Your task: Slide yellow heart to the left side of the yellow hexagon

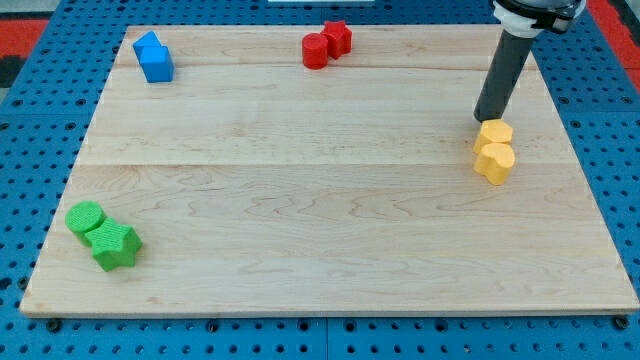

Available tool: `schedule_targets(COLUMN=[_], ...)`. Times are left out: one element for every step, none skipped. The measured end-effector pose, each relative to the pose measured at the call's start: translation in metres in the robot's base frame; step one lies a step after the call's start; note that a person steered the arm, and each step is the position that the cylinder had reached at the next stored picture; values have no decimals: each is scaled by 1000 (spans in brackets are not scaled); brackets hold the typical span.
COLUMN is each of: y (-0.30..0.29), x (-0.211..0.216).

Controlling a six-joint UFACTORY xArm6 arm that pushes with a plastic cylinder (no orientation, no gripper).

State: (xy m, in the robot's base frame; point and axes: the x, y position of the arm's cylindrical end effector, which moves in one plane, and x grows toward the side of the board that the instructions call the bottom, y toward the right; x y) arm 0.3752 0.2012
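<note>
The yellow hexagon (495, 132) lies near the board's right edge, with the yellow heart (494, 163) touching it just below, toward the view's bottom. My dark rod comes down from the view's top right. My tip (485, 119) rests on the board just above and slightly left of the yellow hexagon, touching or almost touching its upper edge.
Two blue blocks (154, 57) sit together at the top left. A red cylinder (315, 51) and a red star-like block (338, 38) touch at the top middle. A green cylinder (85, 217) and a green star (115, 245) touch at the bottom left. The wooden board (320, 190) lies on a blue pegboard.
</note>
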Motion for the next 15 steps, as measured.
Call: schedule_targets(y=[8, -7, 4, 80, 92, 41, -36, -33, -33, -61, -111, -125, -161, -154, -130], x=[1, 1, -9, -10, 53, 73, 67, 75, 101, 105, 94, 101, 92, 72, 65])
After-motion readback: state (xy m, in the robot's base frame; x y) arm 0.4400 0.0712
